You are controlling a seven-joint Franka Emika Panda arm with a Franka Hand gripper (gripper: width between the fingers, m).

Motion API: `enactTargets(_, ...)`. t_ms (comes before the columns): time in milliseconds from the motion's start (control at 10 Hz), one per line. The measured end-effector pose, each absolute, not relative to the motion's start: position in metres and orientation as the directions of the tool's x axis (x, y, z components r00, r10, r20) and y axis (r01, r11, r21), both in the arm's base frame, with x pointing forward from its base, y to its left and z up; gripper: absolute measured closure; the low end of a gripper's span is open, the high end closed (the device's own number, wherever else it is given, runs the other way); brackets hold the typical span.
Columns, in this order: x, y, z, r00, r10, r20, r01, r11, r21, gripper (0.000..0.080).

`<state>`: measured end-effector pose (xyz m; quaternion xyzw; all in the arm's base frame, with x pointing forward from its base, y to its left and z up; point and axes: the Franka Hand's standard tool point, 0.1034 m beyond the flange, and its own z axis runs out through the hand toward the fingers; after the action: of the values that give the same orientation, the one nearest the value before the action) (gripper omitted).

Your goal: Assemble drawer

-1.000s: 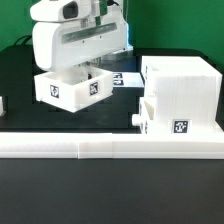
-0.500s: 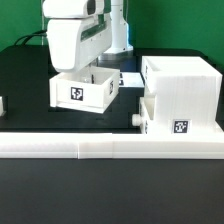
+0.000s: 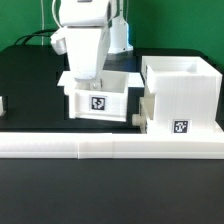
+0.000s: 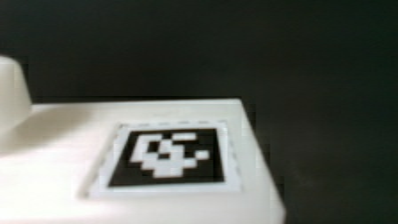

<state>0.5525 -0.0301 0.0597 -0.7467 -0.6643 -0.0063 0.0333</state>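
Exterior view: I see my gripper [image 3: 86, 78] reaching straight down into an open white tray [image 3: 100, 104]. Its fingers sit astride the tray's back wall, on the side toward the exterior view's left, and I read them as clamped on that wall. The tray hangs directly under the hand with its square tag facing the camera. I cannot tell whether its base rests on the black table [image 3: 30, 80] or is just clear of it.

Beside the hand, toward the exterior view's right, stands the large boxy housing [image 3: 185, 85], upright and open at the top. A second tray [image 3: 148, 108] sticks out low from the side of the housing that faces the hand, with its round knob [image 3: 137, 118] pointing at the held tray. The two trays are just beside each other, and I cannot tell whether they touch. Below the hand and nearer the camera, a long low wall [image 3: 110, 148] runs across the table, with the housing right behind it.

Wrist view: this picture is blurred and very close. A flat white face of the tray [image 4: 71, 130] fills most of the frame's lower half, bearing a black-and-white tag [image 4: 169, 155]. A rounded white finger [image 4: 9, 85] shows at the frame's edge, and the dark table lies beyond.
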Motion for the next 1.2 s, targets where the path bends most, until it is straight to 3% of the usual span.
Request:
enactTargets(300, 0.564, -0.017, 0.064, 0.117, 0.991, 0.059, 0.993, -0.116, -0.024, 0.0757)
enactTargets(400, 0.566, -0.016, 0.063, 0.116, 0.991, 0.064, 0.993, -0.117, 0.005, 0.0757)
enactTargets(700, 0.554, -0.015, 0.054, 0.092, 0.994, 0.063, 0.996, -0.091, -0.017, 0.0757)
enactTargets(900, 0.549, -0.015, 0.051, 0.064, 0.997, 0.052, 0.998, -0.065, 0.001, 0.0757)
enactTargets(1200, 0.547, -0.015, 0.05, 0.065, 0.997, 0.051, 0.998, -0.065, -0.004, 0.0757)
